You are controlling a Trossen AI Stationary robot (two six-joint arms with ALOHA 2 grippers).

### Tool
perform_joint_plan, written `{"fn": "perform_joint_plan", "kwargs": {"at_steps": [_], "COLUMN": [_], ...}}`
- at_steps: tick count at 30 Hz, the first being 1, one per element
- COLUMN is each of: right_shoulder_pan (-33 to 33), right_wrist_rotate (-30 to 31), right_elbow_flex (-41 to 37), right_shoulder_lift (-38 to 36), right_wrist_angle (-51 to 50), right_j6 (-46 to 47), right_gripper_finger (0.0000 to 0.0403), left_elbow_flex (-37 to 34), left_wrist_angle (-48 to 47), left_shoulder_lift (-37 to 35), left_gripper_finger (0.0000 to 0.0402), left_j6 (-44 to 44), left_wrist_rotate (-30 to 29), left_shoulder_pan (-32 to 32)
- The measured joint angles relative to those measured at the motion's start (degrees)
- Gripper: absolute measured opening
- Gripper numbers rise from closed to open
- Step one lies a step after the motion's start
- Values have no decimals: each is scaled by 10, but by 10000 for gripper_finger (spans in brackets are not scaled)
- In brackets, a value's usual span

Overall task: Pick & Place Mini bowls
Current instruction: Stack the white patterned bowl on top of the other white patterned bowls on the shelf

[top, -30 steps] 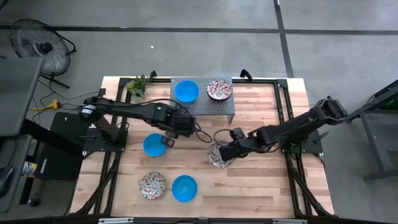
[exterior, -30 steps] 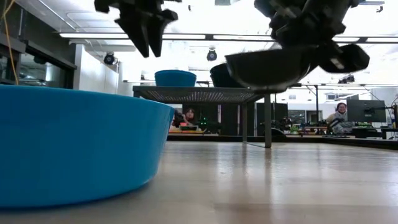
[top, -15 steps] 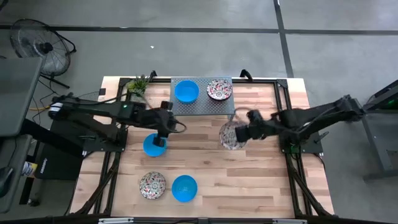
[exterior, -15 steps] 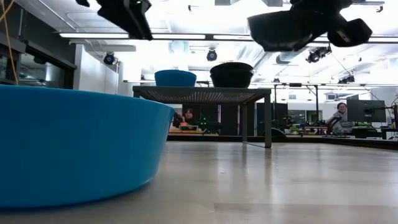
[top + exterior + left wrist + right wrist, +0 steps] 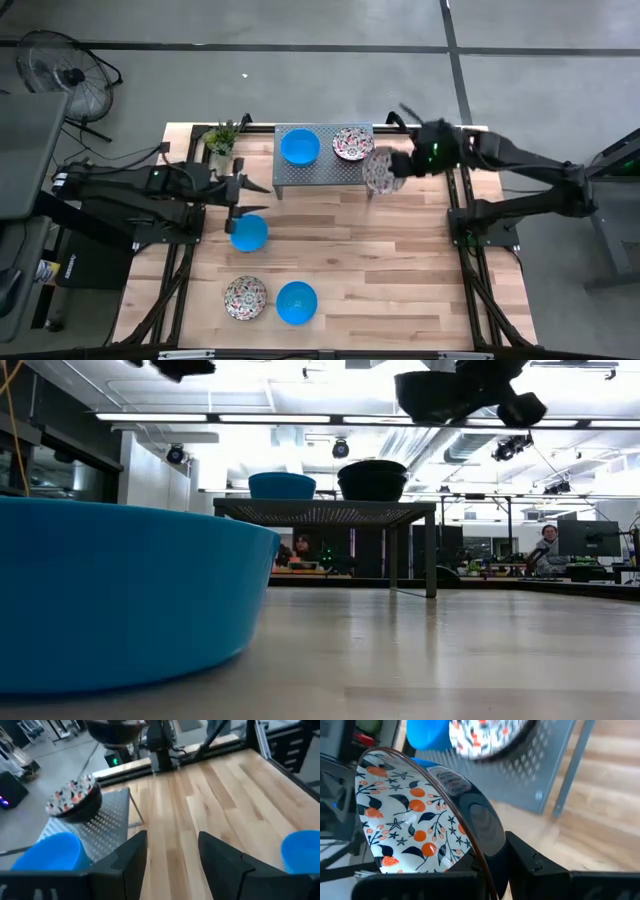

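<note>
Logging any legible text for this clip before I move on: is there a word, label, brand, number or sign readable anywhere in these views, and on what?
No readable text in any view.
Floral bowl held in the right claw: painted flowers and leaves only, no lettering.
Blue bowls and metal stand: no markings visible.
Monitors in the room behind the table: too small to read.

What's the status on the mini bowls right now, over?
Right gripper shut on floral bowl, carried beside the perforated shelf. Left gripper open, empty, above blue bowl. Shelf already holds two bowls; nothing blocking.
</note>
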Motion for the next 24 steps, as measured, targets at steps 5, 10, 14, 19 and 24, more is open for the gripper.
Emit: {"fn": "perform_joint_plan", "kwargs": {"at_steps": [5, 10, 14, 19, 24], "right_shoulder_pan": [-95, -162, -197, -218, -228], "right_wrist_rotate": [-86, -174, -221, -236, -240], "right_elbow_flex": [24, 38, 69, 145, 240], "right_shoulder_lift": [27, 79, 125, 186, 251], "right_wrist_angle": [1, 9, 7, -33, -92], "right_j6": [-76, -144, -191, -210, -220], "right_gripper_finger": [27, 27, 27, 27, 27], "left_elbow_flex": [-10, -9, -8, -9, -8], "left_wrist_angle": [70, 139, 148, 124, 70], "left_shoulder_lift": [-22, -20, -21, -45, -90], "left_gripper_finger": [172, 172, 172, 172, 172], "left_j6": [13, 22, 45, 56, 57], "left_wrist_rotate": [-6, -7, -4, -11, -11], "left_shoulder_pan": [0, 0, 0, 0, 0]}}
